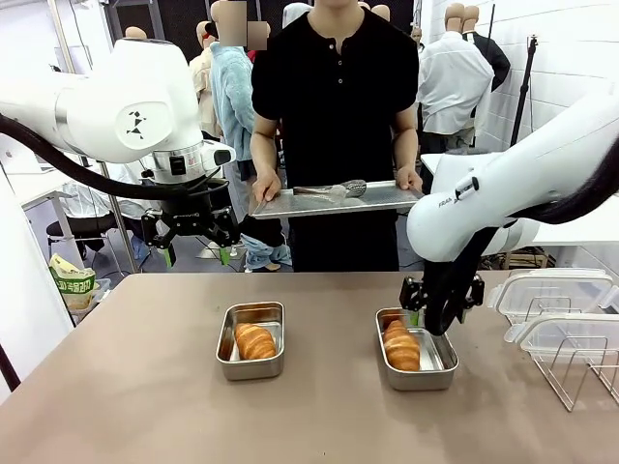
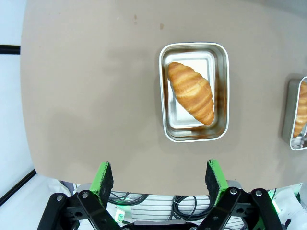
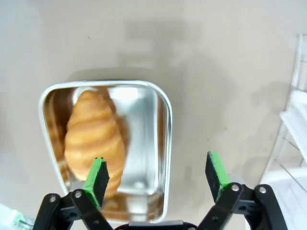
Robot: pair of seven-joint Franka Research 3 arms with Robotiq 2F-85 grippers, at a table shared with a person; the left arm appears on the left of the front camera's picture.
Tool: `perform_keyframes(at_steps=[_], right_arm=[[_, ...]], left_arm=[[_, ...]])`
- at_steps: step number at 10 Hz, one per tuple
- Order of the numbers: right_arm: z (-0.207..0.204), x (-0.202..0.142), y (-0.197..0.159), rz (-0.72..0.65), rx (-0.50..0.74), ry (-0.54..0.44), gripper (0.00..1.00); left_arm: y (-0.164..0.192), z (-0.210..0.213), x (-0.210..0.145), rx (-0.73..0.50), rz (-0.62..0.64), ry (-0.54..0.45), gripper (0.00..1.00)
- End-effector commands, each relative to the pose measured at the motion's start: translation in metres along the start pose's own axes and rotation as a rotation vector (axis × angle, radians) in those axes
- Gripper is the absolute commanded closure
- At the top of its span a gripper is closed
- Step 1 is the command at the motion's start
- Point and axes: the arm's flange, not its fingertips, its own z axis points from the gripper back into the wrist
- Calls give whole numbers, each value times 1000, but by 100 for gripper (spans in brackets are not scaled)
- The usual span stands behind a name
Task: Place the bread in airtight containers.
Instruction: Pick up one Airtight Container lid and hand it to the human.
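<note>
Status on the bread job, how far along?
Done: the golden-brown left croissant lies in the shiny rectangular steel left tub, the right croissant in the right tub. In hand: nothing; left gripper open, raised; right gripper open, low over the right tub. Left: both tubs uncovered; clear plastic lids sit at the wire rack.

A golden-brown ridged croissant (image 3: pixel 93 134) lies in a shiny rectangular steel tub (image 3: pixel 166 125) under the right pincer (image 3: pixel 156 168), a second croissant (image 2: pixel 192 93) in a second tub (image 2: pixel 221 96) below the left pincer (image 2: pixel 160 175).
</note>
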Motion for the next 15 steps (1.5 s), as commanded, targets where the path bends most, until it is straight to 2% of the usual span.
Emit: perform_keyframes(at_steps=[1,5,8,10,12,15], right_arm=[[39,-16,16,19,-53,-47,0],[106,-27,30,6,-112,-154,0],[151,-38,18,-70,-192,-209,0],[162,-40,3,-116,-173,-216,0],[166,-34,-4,-102,-143,-189,0],[167,-40,-2,-90,-163,-217,0]], left_arm=[[2,2,0,-3,2,-2,0],[2,2,0,-3,2,-2,0],[2,2,0,-3,2,-2,0],[2,2,0,-3,2,-2,0],[2,2,0,-3,2,-2,0],[2,2,0,-3,2,-2,0]])
